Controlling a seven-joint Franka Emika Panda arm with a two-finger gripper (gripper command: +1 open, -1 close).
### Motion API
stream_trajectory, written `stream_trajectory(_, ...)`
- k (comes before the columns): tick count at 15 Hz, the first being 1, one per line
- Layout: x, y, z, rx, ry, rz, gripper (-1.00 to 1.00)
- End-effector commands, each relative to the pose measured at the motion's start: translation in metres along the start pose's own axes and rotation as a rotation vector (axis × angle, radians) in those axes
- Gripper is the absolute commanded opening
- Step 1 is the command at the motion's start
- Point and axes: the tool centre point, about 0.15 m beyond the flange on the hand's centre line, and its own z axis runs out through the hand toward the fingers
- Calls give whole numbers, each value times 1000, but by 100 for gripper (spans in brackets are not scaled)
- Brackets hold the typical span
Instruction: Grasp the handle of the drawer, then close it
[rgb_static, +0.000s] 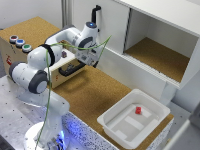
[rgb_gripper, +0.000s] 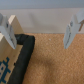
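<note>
Gripper poised at drawer handle

Gripper (rgb_gripper: 42, 31) spread wide, holding nothing, its pale fingers (rgb_gripper: 73, 29) above cork flooring; black handle (rgb_static: 71, 70) sits on the plywood drawer (rgb_static: 75, 75), which juts from the wooden box (rgb_static: 15, 55) with coloured buttons (rgb_static: 19, 43); white tub (rgb_static: 134, 120) lies well apart.

At the exterior view's left, wooden box (rgb_static: 15, 52) with buttons (rgb_static: 19, 43) on top, drawer (rgb_static: 70, 70) with handle (rgb_static: 71, 70) on its front, gripper (rgb_static: 86, 62) just beside the handle; cabinet (rgb_static: 150, 45) behind; tub (rgb_static: 134, 119) at right, holding small block (rgb_static: 138, 110).
</note>
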Motion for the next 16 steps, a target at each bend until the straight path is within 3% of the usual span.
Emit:
stream_trajectory(1, -16, -22, 24, -3, -63, 114, 100)
stream_trajectory(5, -25, -12, 43, -5, -41, 221, 100)
stream_trajectory(6, -25, -9, 47, -14, -27, 228, -100)
stream_trajectory(8, -21, -2, 54, -49, -15, 241, -100)
stream_trajectory(16, -7, 9, 91, -42, -52, 213, -100)
